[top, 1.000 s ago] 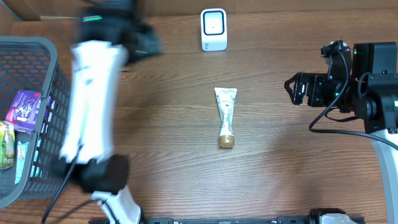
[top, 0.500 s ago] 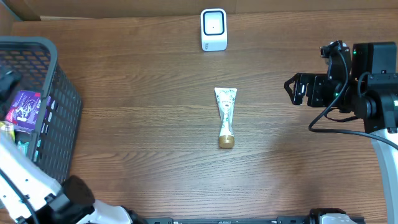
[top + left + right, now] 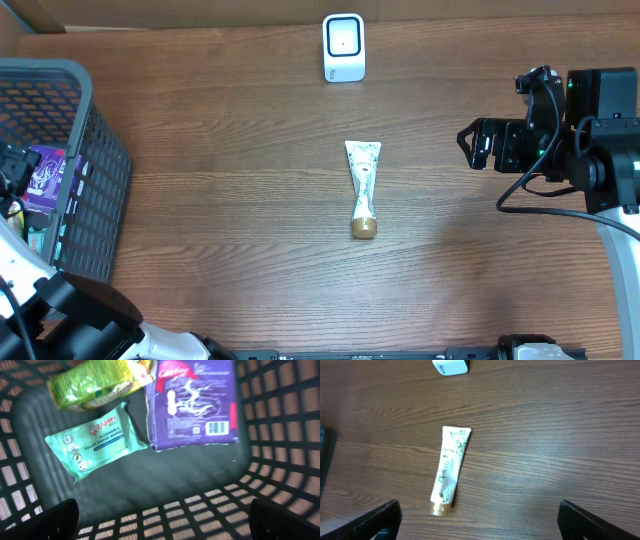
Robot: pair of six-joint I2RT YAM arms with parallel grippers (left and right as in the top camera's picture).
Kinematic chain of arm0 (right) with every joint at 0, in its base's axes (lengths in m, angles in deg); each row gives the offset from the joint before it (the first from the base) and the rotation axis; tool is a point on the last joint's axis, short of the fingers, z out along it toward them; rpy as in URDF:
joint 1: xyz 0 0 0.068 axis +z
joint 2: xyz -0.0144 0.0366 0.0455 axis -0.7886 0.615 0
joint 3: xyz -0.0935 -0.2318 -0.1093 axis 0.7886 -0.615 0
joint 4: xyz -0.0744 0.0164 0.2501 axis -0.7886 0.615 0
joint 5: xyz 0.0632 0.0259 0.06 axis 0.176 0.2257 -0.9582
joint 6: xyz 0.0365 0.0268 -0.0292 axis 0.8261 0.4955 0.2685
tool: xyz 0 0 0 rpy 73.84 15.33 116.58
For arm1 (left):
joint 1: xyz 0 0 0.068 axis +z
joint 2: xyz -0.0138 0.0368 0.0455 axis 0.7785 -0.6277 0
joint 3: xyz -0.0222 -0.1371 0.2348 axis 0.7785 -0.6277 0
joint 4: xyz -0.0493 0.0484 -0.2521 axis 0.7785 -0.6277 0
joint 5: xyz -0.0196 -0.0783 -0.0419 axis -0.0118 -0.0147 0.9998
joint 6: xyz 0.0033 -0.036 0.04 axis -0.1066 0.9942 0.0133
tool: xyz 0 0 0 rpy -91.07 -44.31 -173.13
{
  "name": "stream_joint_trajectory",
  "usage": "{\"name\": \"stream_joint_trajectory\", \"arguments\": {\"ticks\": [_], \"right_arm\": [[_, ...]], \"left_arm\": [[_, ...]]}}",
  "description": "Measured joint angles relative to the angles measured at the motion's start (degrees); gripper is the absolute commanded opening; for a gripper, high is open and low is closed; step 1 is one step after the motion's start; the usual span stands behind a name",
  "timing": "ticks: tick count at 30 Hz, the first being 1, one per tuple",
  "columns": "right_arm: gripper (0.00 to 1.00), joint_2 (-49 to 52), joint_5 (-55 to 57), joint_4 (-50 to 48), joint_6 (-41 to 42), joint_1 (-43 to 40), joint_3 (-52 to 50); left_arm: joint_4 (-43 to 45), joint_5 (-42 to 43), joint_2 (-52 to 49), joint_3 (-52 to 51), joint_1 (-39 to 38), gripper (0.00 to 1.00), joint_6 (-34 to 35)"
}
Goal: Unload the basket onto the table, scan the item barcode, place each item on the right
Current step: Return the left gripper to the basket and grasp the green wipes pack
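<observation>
Currently, L claw (image 3: 162, 522) wide apart, aimed down into basket (image 3: 280, 460), R claw (image 3: 485, 522) apart, facing tube (image 3: 449, 471)

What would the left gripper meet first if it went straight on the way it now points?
The left gripper would probably reach the bare floor of the grey basket, near the flushable wipes pack and the purple pad packet; depth is unclear.

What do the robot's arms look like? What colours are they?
The right arm is chunky black blocks with a green light, a looping black cable and a white lower link. The left arm is white with a round black joint. The left gripper and right gripper have dark fingers.
</observation>
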Motion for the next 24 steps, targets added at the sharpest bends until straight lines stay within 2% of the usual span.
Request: {"name": "stream_joint_trajectory", "arguments": {"ticks": [7, 13, 19, 24], "right_arm": [[1.00, 0.0, 0.0, 0.0, 0.0, 0.0, 0.0], [1.00, 0.0, 0.0, 0.0, 0.0, 0.0, 0.0], [1.00, 0.0, 0.0, 0.0, 0.0, 0.0, 0.0], [1.00, 0.0, 0.0, 0.1, 0.0, 0.0, 0.0]], "left_arm": [[4.8, 0.1, 0.0, -8.3, 4.1, 1.00, 0.8], [10.0, 0.0, -0.1, -16.5, 8.7, 0.96, 2.2], [18.9, -0.7, -0.1, -22.8, 9.0, 0.97, 2.1], [22.7, -2.4, -0.1, -25.8, 9.0, 0.98, 1.7]]}}
